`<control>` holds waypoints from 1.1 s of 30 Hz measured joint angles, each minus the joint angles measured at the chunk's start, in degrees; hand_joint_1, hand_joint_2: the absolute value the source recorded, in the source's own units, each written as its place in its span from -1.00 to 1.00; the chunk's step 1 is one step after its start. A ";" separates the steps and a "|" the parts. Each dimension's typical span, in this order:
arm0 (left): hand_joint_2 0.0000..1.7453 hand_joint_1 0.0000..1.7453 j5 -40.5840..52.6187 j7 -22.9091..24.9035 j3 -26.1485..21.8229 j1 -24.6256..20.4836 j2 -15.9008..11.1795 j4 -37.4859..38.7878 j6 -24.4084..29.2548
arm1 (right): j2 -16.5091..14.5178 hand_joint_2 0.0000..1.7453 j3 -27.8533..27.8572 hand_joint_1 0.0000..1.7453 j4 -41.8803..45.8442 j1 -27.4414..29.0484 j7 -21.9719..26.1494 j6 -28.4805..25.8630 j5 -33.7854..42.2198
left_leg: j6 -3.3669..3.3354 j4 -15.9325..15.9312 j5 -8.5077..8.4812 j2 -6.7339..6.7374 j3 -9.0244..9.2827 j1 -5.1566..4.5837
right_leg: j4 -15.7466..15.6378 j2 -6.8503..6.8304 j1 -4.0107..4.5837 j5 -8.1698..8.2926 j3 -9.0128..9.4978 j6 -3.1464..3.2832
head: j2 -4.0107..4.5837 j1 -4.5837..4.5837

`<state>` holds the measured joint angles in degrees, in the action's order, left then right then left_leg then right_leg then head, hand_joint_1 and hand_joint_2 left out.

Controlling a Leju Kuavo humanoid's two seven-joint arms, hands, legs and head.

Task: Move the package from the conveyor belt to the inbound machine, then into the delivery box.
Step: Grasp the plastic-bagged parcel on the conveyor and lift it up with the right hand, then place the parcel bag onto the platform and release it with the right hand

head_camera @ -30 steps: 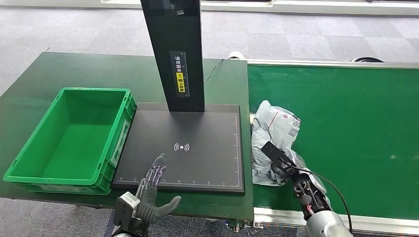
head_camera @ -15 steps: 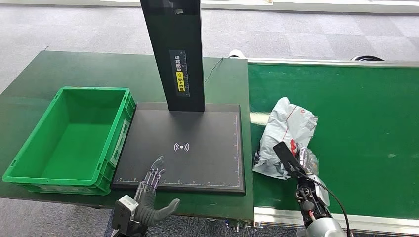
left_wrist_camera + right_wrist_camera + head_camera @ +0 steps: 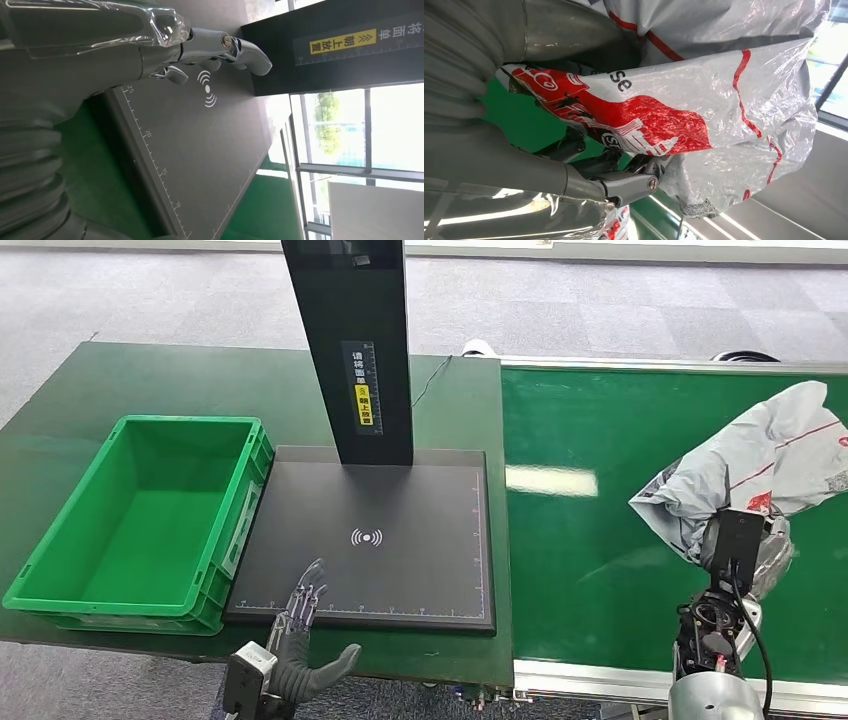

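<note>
Package (image 3: pixel 770 465) above conveyor belt (image 3: pixel 600 540), right hand's (image 3: pixel 740 550) fingers (image 3: pixel 624 185) clutching it in wrist view; left hand (image 3: pixel 300 640) spread, empty.

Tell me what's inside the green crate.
Nothing shows inside the green crate: its visible floor is bare green plastic. The near wall hides a strip of floor. The package is held in the right hand.

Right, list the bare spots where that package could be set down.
The black scan pad is bare between the green bin and the conveyor belt, apart from the left hand at its near edge. The bin's inside is empty. The belt is free left of the package the right hand holds.
</note>
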<state>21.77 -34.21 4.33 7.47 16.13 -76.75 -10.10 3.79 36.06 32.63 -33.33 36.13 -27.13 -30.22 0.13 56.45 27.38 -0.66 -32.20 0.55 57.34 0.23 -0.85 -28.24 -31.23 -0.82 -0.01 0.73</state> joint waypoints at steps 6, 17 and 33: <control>1.00 -1.00 0.09 -0.02 -0.01 -0.19 0.28 -0.12 0.06 | -2.52 1.00 -1.54 1.00 3.57 0.13 1.82 7.33 -0.43 | 0.00 -0.01 0.00 0.02 0.01 0.03 | 0.01 0.02 0.04 0.00 -0.01 0.00 | 0.00 0.00; 1.00 -1.00 0.39 -0.33 0.02 -2.15 0.33 0.93 -0.02 | -12.62 1.00 -20.04 1.00 7.44 3.46 0.11 19.57 -4.83 | 0.02 -0.02 -0.01 0.06 0.01 0.08 | 0.03 0.05 0.10 -0.02 -0.04 0.03 | 0.00 0.00; 1.00 -1.00 -0.08 -1.99 0.01 -4.56 -0.51 4.33 0.02 | -17.51 1.00 -42.61 1.00 5.43 6.27 0.59 34.60 -0.51 | 0.02 -0.02 -0.01 0.06 -0.05 0.07 | 0.03 0.07 0.09 -0.02 -0.09 0.04 | 0.00 -0.02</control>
<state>21.69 -36.19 4.34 2.91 15.62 -72.42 -10.08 -13.72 -6.56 38.06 -27.06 36.71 7.47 -30.73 0.15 56.43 27.37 -0.60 -32.25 0.62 57.37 0.29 -0.76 -28.26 -31.33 -0.78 -0.01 0.72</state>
